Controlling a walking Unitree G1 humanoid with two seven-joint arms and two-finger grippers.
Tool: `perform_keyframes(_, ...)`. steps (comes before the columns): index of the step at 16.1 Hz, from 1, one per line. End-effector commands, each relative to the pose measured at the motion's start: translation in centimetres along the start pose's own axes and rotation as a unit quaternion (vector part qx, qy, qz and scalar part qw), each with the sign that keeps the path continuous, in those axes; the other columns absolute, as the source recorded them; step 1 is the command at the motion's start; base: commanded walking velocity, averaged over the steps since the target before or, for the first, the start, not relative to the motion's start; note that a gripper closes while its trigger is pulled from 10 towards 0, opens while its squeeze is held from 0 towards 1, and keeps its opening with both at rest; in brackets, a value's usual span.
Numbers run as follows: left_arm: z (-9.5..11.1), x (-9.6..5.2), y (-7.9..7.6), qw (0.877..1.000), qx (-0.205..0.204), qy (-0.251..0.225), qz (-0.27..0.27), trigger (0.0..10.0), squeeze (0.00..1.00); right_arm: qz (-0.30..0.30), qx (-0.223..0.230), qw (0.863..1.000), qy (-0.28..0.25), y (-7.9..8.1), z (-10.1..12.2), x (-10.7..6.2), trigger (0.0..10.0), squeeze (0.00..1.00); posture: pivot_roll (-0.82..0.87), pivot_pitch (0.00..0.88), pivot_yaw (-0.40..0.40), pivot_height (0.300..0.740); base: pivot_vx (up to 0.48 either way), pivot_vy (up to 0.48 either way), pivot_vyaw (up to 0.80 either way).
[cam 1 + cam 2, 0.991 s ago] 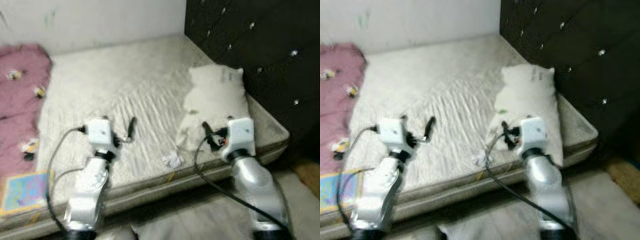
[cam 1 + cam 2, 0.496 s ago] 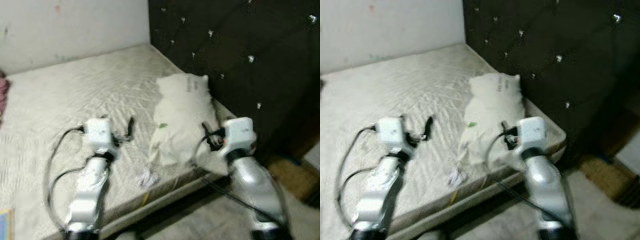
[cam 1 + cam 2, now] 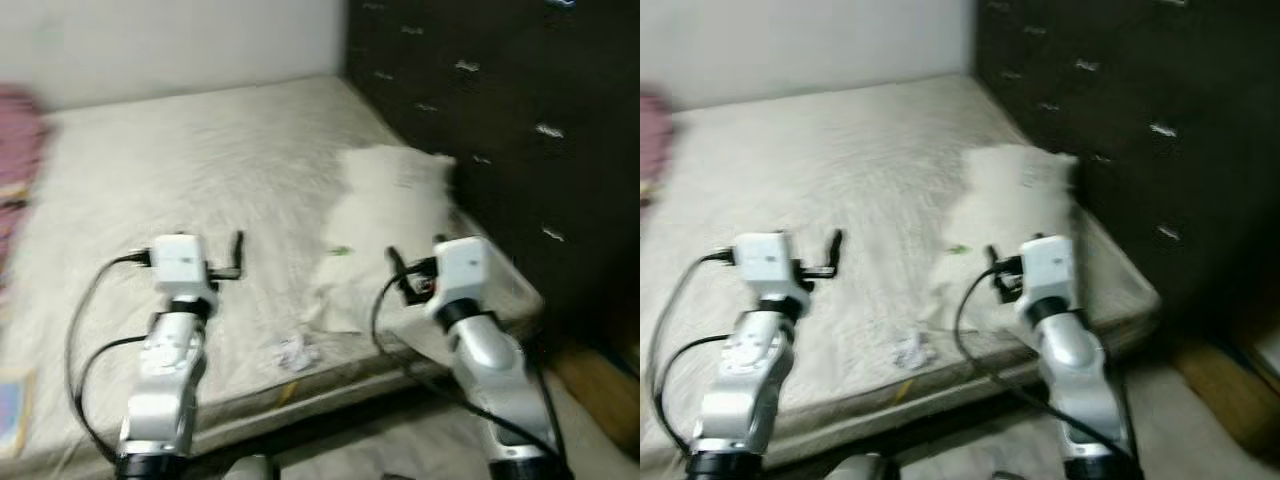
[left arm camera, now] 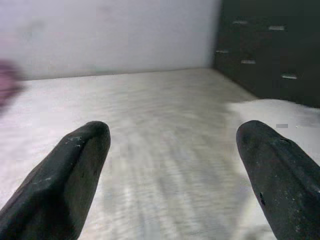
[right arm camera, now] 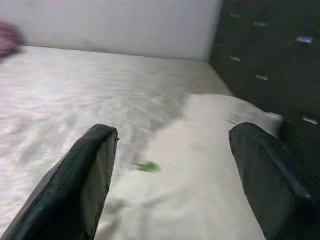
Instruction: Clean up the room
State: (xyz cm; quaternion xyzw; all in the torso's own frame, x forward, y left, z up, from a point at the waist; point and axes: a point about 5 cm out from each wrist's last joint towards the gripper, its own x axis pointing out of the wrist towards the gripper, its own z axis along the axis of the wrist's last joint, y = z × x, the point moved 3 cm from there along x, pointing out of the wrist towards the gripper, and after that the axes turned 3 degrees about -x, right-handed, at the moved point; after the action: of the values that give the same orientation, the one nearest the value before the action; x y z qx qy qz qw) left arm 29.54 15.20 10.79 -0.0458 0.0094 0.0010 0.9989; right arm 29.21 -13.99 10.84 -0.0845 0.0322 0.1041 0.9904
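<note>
The robot stands at the side of the bed [image 3: 200, 150], both arms held out over the mattress. The nearest bit of clutter is a small crumpled scrap [image 3: 292, 352], probably paper though the blur makes it hard to be sure, lying near the bed's front edge between the two arms. It sits ahead of and below both grippers, a little closer to the left arm's side than the right.

The left gripper [image 4: 172, 175] has its fingers spread wide, nothing between them, pointing out across the bare sheet. The right gripper [image 5: 175, 180] is just as wide and empty, aimed at the pillow [image 3: 390, 210], whose long axis runs away from the robot along the dark headboard [image 3: 500, 120]. A tiny green speck [image 5: 146, 166] lies on the pillow's near part, just ahead of the right gripper.

For the scrap, I'd judge the left arm the handier one, reaching down and inward.
</note>
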Motion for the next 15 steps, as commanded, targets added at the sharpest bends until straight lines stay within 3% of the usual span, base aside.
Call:
perform_keyframes(1,0.0,0.1,-0.8,1.000,-0.002,0.003,-0.011,10.0,0.00,-0.011,-0.005,1.000,-0.005,-0.5,0.3,0.0,10.0,0.00,0.00,0.000,0.011,0.740,0.000,0.000,0.80)
perform_keyframes(9,-0.1,0.1,-1.3,0.999,-0.014,0.014,-0.031,10.0,0.00,-0.025,-0.002,1.000,-0.007,-1.1,0.4,0.4,10.0,0.00,-0.01,0.000,0.012,0.740,0.000,0.000,0.75)
perform_keyframes(15,-0.3,0.2,-1.3,0.999,-0.025,0.021,-0.033,10.0,0.00,-0.052,0.017,0.999,-0.004,-2.1,0.2,0.3,10.0,0.00,-0.01,0.000,0.012,0.740,0.000,0.055,0.00)
